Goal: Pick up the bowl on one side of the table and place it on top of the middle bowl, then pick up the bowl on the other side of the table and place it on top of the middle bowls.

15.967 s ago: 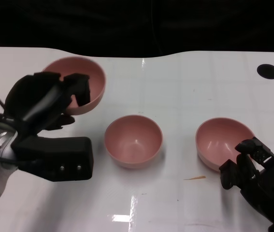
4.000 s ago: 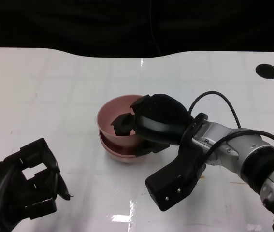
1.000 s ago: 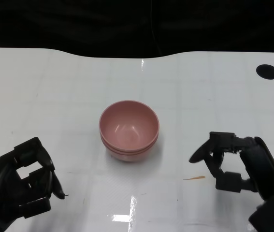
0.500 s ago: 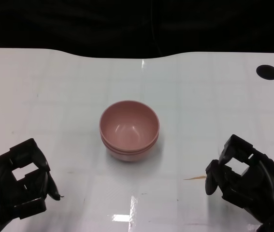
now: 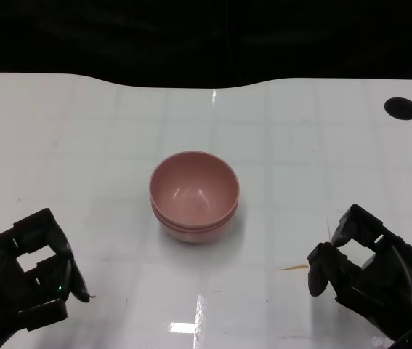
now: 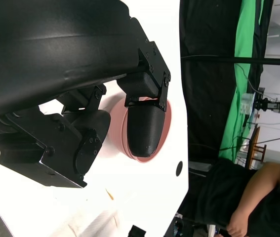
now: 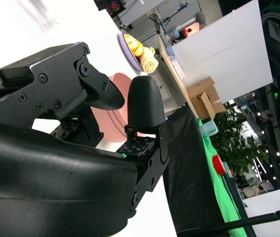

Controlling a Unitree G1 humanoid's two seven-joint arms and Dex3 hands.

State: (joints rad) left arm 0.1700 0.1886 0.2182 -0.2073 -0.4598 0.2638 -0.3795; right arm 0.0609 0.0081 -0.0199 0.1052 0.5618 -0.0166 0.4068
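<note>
The pink bowls [image 5: 194, 195] stand nested as one stack in the middle of the white table [image 5: 104, 123], rims up. The stack also shows behind my fingers as pink bowls [image 6: 165, 129] in the left wrist view and as pink bowls [image 7: 111, 101] in the right wrist view. My left hand [image 5: 22, 276] rests at the near left, fingers curled in, holding nothing. My right hand [image 5: 369, 273] sits at the near right, fingers likewise curled in and empty. Both hands are well apart from the stack.
A small orange sliver [image 5: 293, 268] lies on the table just left of my right hand. A black round hole [image 5: 401, 107] marks the far right of the table. The table's curved far edge meets a dark backdrop. A person [image 6: 243, 197] sits beyond the table.
Over the last second my right hand drew back toward the near right corner and curled its fingers in. My left hand sank slightly. The stacked bowls stayed put.
</note>
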